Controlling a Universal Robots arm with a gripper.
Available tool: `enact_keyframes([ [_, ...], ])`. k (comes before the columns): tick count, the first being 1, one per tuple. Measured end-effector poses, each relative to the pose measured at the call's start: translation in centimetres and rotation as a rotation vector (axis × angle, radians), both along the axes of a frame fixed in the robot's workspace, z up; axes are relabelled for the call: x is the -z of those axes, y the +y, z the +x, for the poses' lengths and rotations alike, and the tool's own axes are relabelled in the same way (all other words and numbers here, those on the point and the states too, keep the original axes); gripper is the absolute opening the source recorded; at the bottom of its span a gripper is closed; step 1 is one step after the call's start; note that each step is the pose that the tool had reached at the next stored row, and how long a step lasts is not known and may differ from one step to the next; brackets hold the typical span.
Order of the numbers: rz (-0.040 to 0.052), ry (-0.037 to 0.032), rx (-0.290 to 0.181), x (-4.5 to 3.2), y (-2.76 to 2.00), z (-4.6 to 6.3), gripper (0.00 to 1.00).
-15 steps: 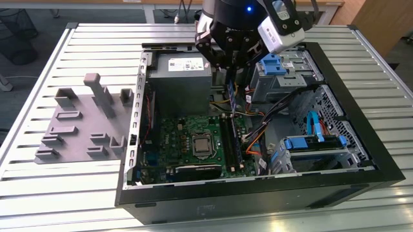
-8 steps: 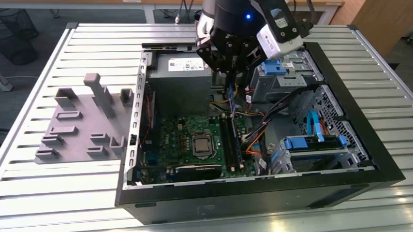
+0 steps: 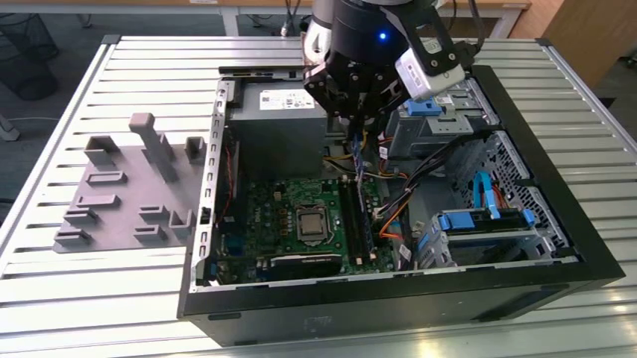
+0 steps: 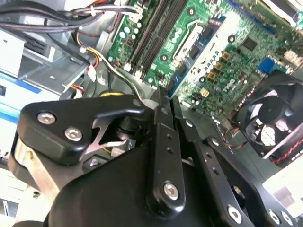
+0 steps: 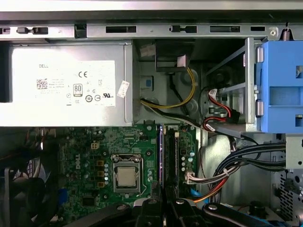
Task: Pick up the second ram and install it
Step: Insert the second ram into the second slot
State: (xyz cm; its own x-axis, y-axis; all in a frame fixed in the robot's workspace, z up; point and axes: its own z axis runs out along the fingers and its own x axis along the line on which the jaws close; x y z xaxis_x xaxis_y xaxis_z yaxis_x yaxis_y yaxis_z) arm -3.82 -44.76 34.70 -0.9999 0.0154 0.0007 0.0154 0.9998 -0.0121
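Note:
My gripper hangs over the open computer case, above the motherboard. It is shut on the second ram, a thin dark strip that hangs edge-down from the fingers. In the first wrist view the ram shows edge-on, running out from between the fingers of the gripper, right beside the long black memory slots. In the second wrist view the black gripper has its jaws drawn together above the slots. Whether the ram touches a slot I cannot tell.
A grey power supply sits at the back of the case, the CPU socket beside the slots. Cable bundles and blue drive caddies crowd the exterior view's right. A grey plastic fixture stands on the slatted table at the exterior view's left.

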Motion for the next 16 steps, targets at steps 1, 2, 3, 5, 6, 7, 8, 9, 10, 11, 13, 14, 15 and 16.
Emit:
enact_keyframes([
  [1, -0.0001, 0.0, 0.0, 0.08, 0.0, 0.1, 0.14],
  [2, -0.0001, -0.0003, 0.0, 0.13, 0.0, 0.1, 0.14],
  [3, -0.0001, -0.0003, 0.0, 0.21, 0.0, 0.1, 0.14],
  [5, -0.0001, -0.0004, 0.0, 0.36, 0.0, 0.2, 0.14],
  [6, -0.0001, -0.0004, 0.0, 0.43, 0.0, 0.2, 0.14],
  [7, -0.0001, -0.0004, 0.0, 0.54, 0.0, 0.2, 0.14],
  [8, -0.0001, -0.0004, 0.0, 0.67, 0.0, 0.2, 0.14],
  [9, -0.0001, -0.0004, 0.0, 0.82, 0.0, 0.3, 0.14],
  [10, -0.0001, -0.0003, 0.0, 0.96, 0.0, 0.3, 0.14],
  [11, 0.0, -0.0004, 0.0, 1.12, 0.0, 0.3, 0.14],
  [13, -0.0001, -0.0003, 0.0, 1.45, 0.0, 0.3, 0.14],
  [14, -0.0001, -0.0004, 0.0, 1.59, 0.0, 0.4, 0.14],
  [15, 0.0, -0.0004, 0.0, 1.72, 0.0, 0.4, 0.14],
  [16, 0.0, -0.0004, -0.002, 1.81, -0.02, 0.4, 0.14],
])
